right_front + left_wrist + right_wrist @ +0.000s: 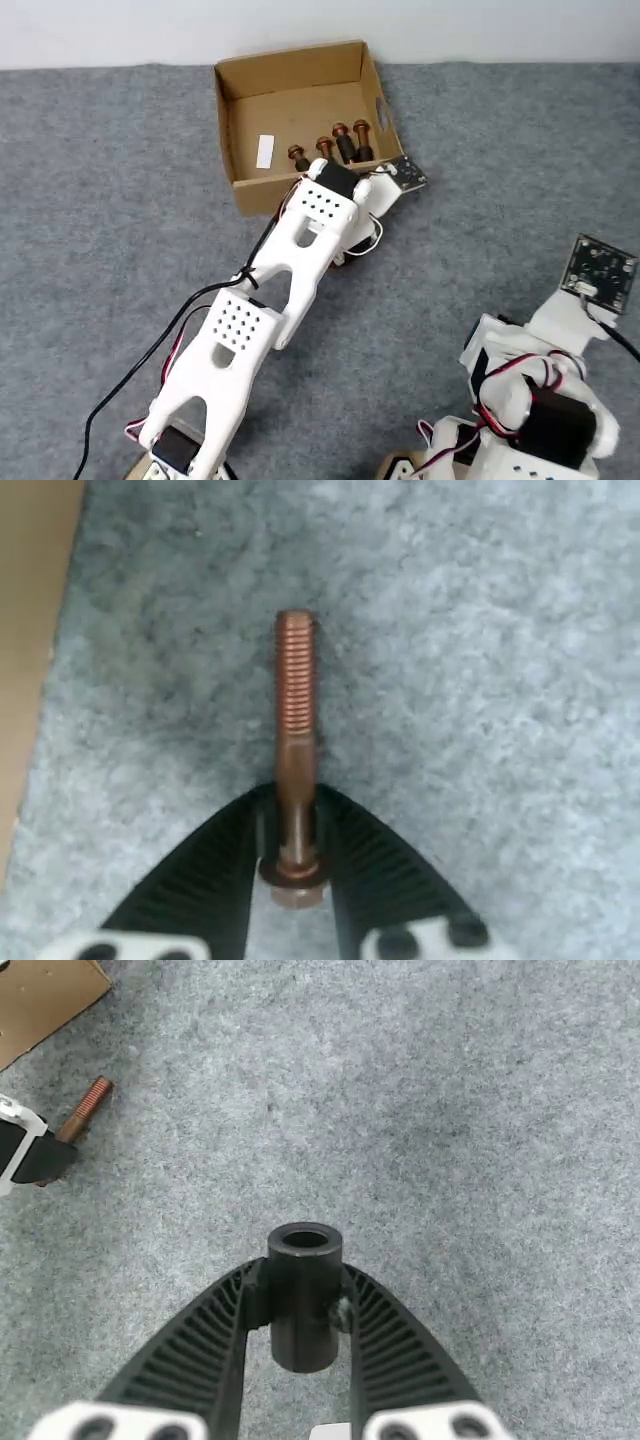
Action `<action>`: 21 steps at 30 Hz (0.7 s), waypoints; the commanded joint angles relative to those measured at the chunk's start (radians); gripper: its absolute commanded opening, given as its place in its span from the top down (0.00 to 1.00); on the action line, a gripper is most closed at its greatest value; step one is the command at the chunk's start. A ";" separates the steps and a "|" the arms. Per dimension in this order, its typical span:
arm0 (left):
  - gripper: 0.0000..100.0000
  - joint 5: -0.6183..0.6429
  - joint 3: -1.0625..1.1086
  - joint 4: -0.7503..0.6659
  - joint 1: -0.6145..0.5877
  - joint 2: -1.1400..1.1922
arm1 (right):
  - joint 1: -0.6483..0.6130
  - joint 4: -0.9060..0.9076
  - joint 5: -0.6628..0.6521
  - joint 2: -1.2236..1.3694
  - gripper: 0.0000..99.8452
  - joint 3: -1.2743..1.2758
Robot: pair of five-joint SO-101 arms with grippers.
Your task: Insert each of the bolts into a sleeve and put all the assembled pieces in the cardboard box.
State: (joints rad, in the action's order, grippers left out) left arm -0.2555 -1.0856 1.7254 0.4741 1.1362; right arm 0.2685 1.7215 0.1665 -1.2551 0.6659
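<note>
1. The left gripper (297,802) clamps a bolt (296,690) near its head, just at 6 o'clock of the cardboard box (290,72).
2. The right gripper (303,1285) grips a sleeve (304,1260) at the table's 4 o'clock.
3. 4 sleeved bolts (330,148) lie inside the box.

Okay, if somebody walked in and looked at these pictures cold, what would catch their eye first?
The copper bolt clamped at its head in the left arm's jaws, threads pointing out over the grey carpet beside the cardboard box. Next, the black sleeve gripped in the right arm's jaws, and four assembled pieces lined up inside the box.
</note>
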 commanded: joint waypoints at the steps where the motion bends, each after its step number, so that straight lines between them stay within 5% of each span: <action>1: 1.00 0.063 0.031 0.031 0.020 -0.103 | 0.010 -0.019 0.005 0.005 0.99 -0.005; 21: 1.00 0.288 1.007 0.029 0.083 -0.968 | 0.008 -0.019 0.006 0.001 0.99 -0.005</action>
State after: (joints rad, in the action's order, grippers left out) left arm 0.0023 -0.1419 1.7238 0.5585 0.3460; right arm 0.2685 1.7215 0.1665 -1.2551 0.6659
